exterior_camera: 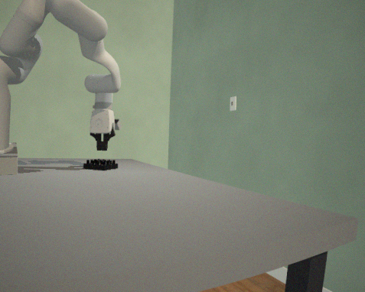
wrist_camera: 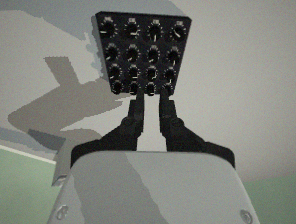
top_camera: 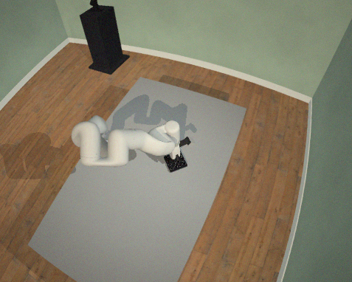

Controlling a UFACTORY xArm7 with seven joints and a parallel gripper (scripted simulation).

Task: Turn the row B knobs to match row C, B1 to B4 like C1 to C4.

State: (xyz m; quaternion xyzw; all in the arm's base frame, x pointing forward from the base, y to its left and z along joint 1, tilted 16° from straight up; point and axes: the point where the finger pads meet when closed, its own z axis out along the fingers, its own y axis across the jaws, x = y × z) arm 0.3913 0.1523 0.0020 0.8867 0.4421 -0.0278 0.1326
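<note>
The black knob box [top_camera: 176,162] stands flat on the grey table, with four rows of small black knobs that have white lines. It also shows in the side view [exterior_camera: 100,164] and in the wrist view [wrist_camera: 144,52]. My gripper [exterior_camera: 102,147] hangs straight above the box, a clear gap above the knobs. In the wrist view its fingers point down over the nearest row of knobs. The fingers are drawn close together with a narrow gap, and nothing is between them. The printed names and marks are too small to read.
The white arm [top_camera: 128,145] stretches over the table from its base [top_camera: 88,144] to the left of the box. A black pedestal [top_camera: 102,38] stands on the wooden floor at the far corner. The table's edge [exterior_camera: 347,225] is far from the box.
</note>
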